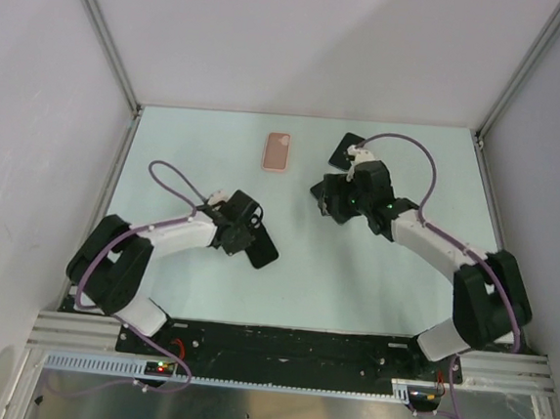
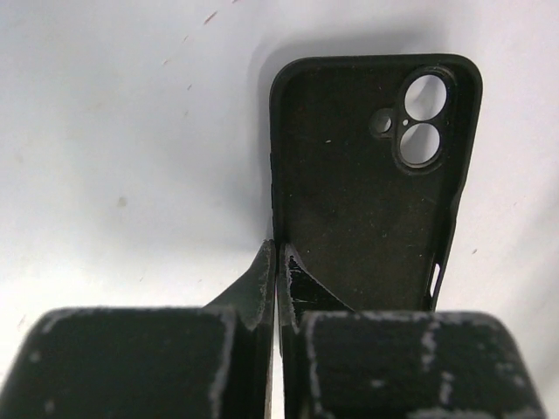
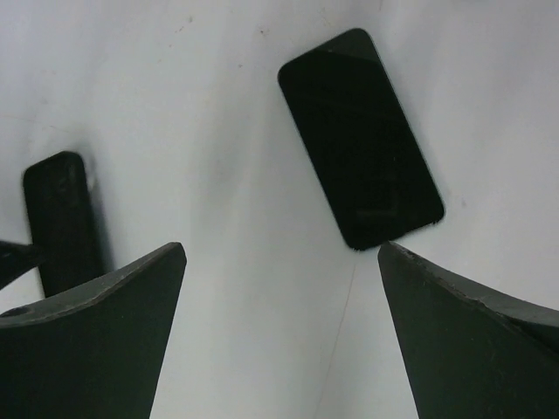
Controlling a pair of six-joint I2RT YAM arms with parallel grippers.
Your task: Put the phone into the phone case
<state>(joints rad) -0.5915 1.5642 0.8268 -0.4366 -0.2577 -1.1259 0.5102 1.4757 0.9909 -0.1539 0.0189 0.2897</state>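
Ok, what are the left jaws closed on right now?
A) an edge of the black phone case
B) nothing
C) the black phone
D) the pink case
A: the left wrist view shows the left gripper pinching the side wall of the black phone case, its camera cutouts visible.

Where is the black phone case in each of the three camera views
Top external: black phone case lies lower centre-left, at the left gripper.
Left wrist: it fills the centre-right, open side up, camera cutout at top right; the shut fingers pinch its near left edge.
Right wrist: a dark upright shape at the far left.
Shared landmark: the pale table, seen in all three views.
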